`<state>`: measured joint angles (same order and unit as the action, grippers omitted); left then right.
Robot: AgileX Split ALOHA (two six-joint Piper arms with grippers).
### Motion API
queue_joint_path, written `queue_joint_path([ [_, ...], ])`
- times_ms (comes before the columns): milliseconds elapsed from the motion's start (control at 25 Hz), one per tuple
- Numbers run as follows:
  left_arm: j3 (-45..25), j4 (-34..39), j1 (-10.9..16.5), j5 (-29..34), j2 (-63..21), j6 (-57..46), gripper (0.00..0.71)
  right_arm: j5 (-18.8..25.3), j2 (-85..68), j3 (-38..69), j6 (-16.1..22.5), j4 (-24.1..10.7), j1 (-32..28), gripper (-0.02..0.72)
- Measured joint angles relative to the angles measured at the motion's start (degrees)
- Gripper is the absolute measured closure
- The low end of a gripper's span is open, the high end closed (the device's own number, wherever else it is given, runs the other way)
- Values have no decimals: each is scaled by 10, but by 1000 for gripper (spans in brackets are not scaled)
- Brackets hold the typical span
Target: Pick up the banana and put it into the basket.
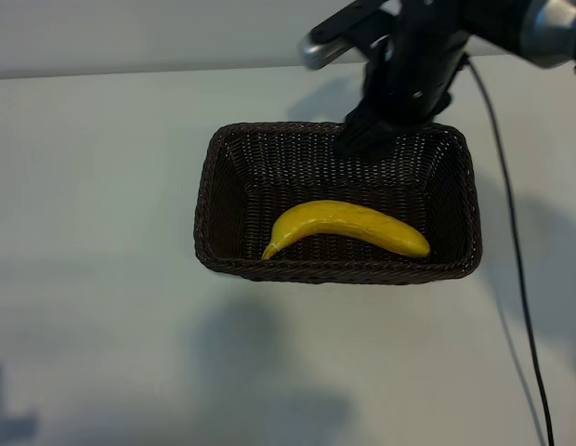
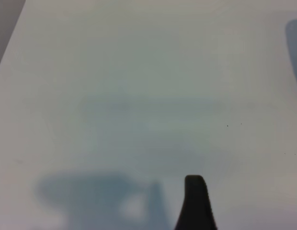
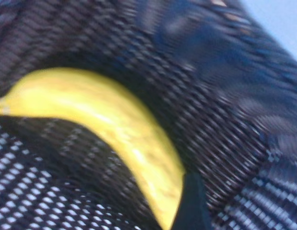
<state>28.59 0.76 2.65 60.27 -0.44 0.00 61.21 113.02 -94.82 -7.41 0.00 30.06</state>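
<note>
Yellow banana (image 1: 348,226) lies in basket (image 1: 206,200) — right gripper (image 1: 367,135) above, empty.

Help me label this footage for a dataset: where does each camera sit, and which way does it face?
Exterior view: above the white table, looking steeply down at the dark brown woven wicker basket holding the curved bright-yellow banana; the right arm's claw hangs over the far rim.
Left wrist view: on the left arm, facing bare tabletop; one dark fingertip shows.
Right wrist view: on the right arm, looking down into the basket; a dark fingertip shows.
Shared: exterior and right wrist views both show banana and basket.
</note>
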Motion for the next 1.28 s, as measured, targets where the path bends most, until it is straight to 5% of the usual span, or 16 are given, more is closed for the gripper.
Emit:
queue_joint_path([
  [240,0,0,0,0,0,0,150,53,0,-21,27,4,-59,136],
  [1000,0,0,0,0,0,0,150,79,0,-38,80,5,-298,136],
  [1280,0,0,0,0,0,0,150,84,0,-38,78,0,-316,136],
])
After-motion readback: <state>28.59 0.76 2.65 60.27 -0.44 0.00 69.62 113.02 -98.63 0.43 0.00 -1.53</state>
